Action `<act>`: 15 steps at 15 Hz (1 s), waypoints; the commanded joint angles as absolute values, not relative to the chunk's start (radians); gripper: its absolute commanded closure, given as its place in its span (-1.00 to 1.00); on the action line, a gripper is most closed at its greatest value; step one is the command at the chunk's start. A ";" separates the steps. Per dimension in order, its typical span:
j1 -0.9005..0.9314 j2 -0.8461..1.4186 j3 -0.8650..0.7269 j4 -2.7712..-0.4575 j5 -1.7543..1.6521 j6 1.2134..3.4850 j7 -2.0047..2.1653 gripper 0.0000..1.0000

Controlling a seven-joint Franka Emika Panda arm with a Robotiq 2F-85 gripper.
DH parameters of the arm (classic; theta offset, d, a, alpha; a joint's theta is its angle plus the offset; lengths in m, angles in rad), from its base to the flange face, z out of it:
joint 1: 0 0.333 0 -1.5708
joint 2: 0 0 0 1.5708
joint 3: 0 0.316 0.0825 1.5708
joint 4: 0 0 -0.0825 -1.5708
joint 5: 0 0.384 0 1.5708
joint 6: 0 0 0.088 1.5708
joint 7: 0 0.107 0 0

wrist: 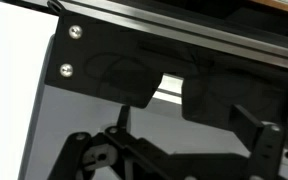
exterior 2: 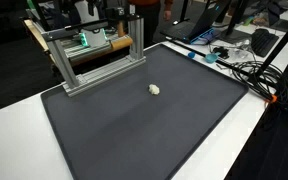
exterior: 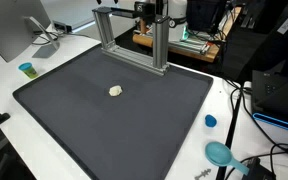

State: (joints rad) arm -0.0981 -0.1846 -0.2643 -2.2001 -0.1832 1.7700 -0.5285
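- Your claw (wrist: 174, 160) stands wide open and holds nothing, close to the metal frame (exterior: 161, 45) at the far edge.
- A small white lump (exterior: 116, 91) lies on the dark mat (exterior: 104, 130), well apart.

A cream-white lump (exterior: 116, 91) stood out against the charcoal-grey, finely textured mat (exterior: 84, 125), the surface (exterior: 9, 90) around it white — the frame (exterior: 129, 40) was bare silver with a black bracket (wrist: 94, 60). A cap (exterior: 210, 121) was deep blue, a disc (exterior: 219, 153) turquoise, a small cup (exterior: 26, 69) teal; the tool (wrist: 174, 160), matte black.
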 commanded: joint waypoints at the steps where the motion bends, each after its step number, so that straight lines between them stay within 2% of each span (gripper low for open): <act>1: -0.116 -0.183 -0.247 -2.199 -0.180 1.769 -0.531 -1.00; 15: -0.119 -0.220 -0.243 -2.232 -0.136 1.810 -0.442 -1.00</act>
